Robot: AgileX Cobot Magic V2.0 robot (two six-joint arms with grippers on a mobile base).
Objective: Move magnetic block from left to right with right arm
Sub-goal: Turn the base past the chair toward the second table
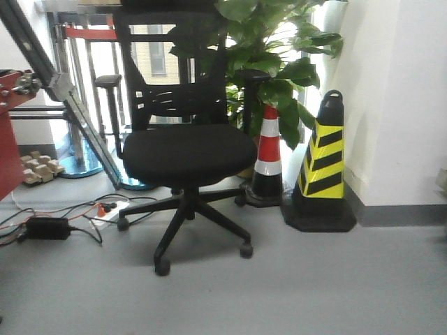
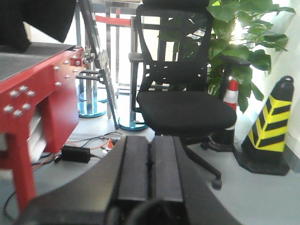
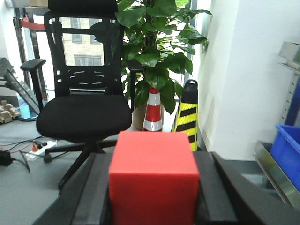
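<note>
The magnetic block (image 3: 153, 176), a plain bright-red cube, fills the lower middle of the right wrist view. My right gripper (image 3: 152, 159) is shut on it, one black finger pressing each side, and it is held up in the air facing the room. In the left wrist view my left gripper (image 2: 150, 140) is shut, its two black pads meeting along a thin seam with nothing between them. Neither gripper nor the block shows in the front view.
A black office chair (image 1: 188, 150) stands straight ahead. To its right are a red-white cone (image 1: 267, 157), a yellow-black cone (image 1: 325, 164) and a potted plant (image 1: 276, 56). A red-framed table (image 2: 42, 89) is at the left, cables (image 1: 49, 223) on the floor, a blue bin (image 3: 287, 150) at the right.
</note>
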